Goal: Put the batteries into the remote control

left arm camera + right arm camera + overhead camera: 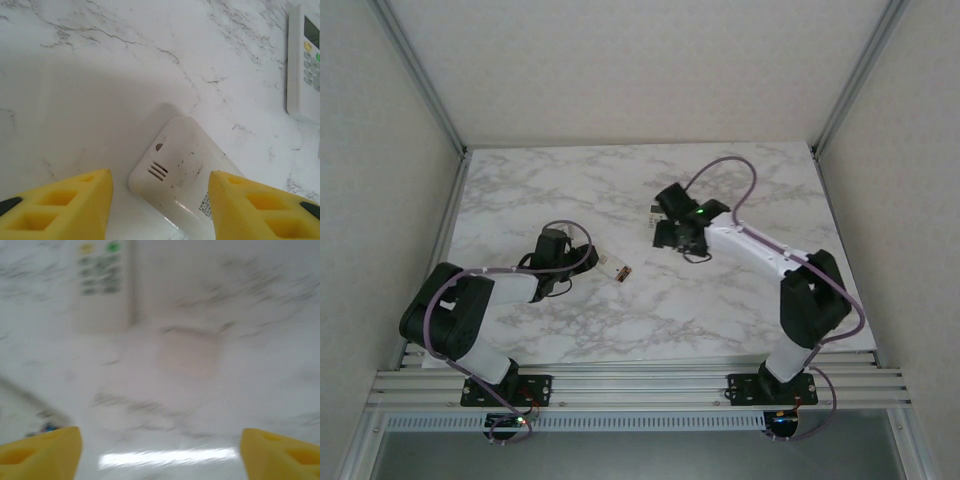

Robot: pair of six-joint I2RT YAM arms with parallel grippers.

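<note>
1. table: white marble-patterned top with grey veins; it carries every item below.

2. white plastic remote control: lies back face up. It has three short vent slots and a small dark notch near its rounded end, and a printed label further down. It lies at a slant on the table, left of centre, between the yellow fingers of the left tool.

3. left tool: fingers partly apart, one on either side of item 2. One finger overlaps the casing's edge, while a strip of bare table shows between the other finger and the casing. Whether it is clamped on the remote cannot be told (any contact would fall below the edge of the wrist view).

4. batteries: small dark and reddish parts at the end of item 2 that points away from the left tool, seen from above. They are too small to count, and it cannot be told whether they sit in the casing or lie just beside it.

5. second white remote control: lies button face up, with a display window and yellow and green keys. It is apart from item 2, toward the table's middle.

6. pale squarish flat piece: lies on the table near the lower corner of item 5. It is blurred.

7. right tool: released, with its yellow fingers spread wide and only bare table between them.
</note>
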